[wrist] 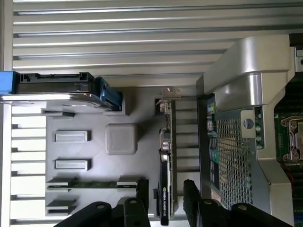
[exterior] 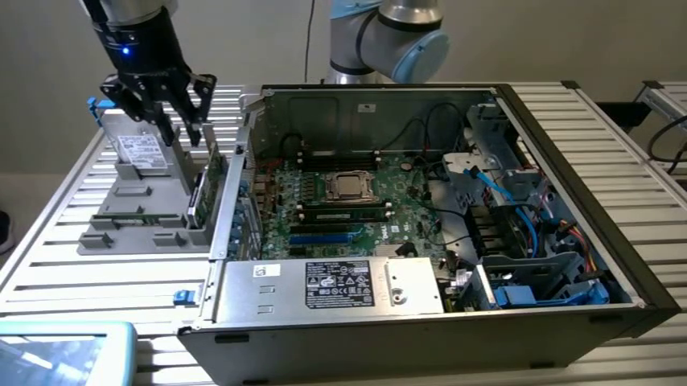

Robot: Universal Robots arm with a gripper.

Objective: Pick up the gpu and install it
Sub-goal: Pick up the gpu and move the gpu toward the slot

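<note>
Gripper (exterior: 183,133) hangs with its fingers part open and nothing gripped between them, above the grey holder tray (exterior: 129,225) on the slatted table (exterior: 64,265). From where I stand, the open computer case (exterior: 408,346) takes up most of the table, its motherboard (exterior: 333,201) bare. The tray sits just beside the case, on the exterior view's left. At the tray's far end a silver hard drive (exterior: 140,151) stands upright. The gpu (exterior: 202,189) stands on edge along the side of the tray nearest the case. In the wrist view the gripper (wrist: 165,184) straddles the gpu (wrist: 164,189), one finger on each side, neither touching it. I judge the pick-up not yet made, and the whole install left.
</note>
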